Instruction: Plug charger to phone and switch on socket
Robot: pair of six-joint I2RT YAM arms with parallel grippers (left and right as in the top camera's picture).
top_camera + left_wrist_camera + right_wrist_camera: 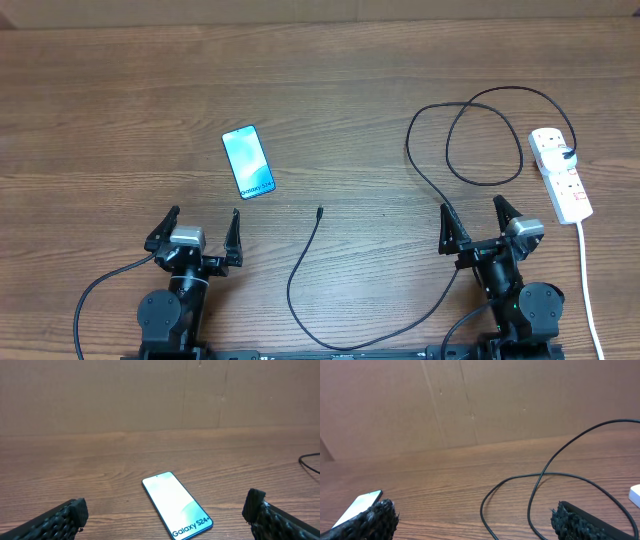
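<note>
- Table (100, 100): brown wood grain, carries all items.
- Charger (407, 143): thin black cable, one end plugged into the socket. It loops across the right half of the table, passes by the right hand, curves along the near edge and rises toward the middle.
- Socket (560, 175): white strip with red switches, at the far right edge; its thick white cord (585, 270) trails toward the near edge.
- Left hand (204, 215): fingers spread wide, empty, just near of the phone.
- Right hand (470, 206): fingers spread wide, empty, left of the socket.
- Phone (248, 162): flat, screen up, left of centre, lettered end toward the robot.
- Plug tip (319, 211): free on the table, right of the phone, not touching it.
</note>
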